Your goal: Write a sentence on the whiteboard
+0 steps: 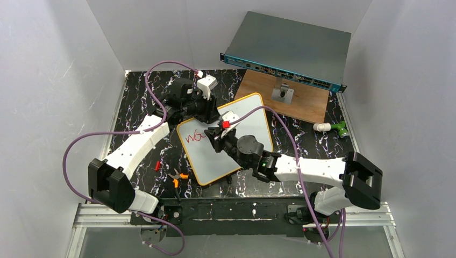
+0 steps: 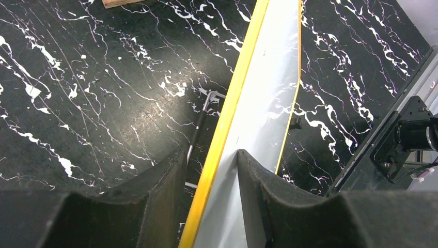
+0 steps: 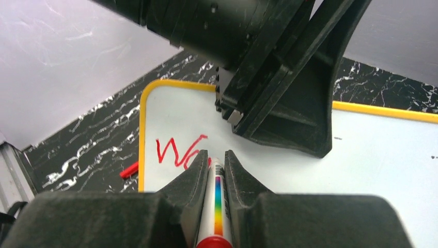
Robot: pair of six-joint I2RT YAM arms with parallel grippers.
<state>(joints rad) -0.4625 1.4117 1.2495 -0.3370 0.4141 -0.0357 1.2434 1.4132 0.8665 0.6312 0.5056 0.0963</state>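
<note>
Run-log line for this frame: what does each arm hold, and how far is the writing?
left fingers: clamped on whiteboard rim | right fingers: shut on marker, over board | sentence: first red letters only, unfinished

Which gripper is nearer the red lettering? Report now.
Right. The right gripper holds the marker at the lettering; the left gripper clamps the whiteboard at its edge just beyond.

White arms (image 1: 137, 142), black joints (image 1: 110, 183), purple cables (image 1: 75, 145)

whiteboard (image 3: 372, 155) | red lettering (image 3: 173, 151) | reads "W", next letter unclear
</note>
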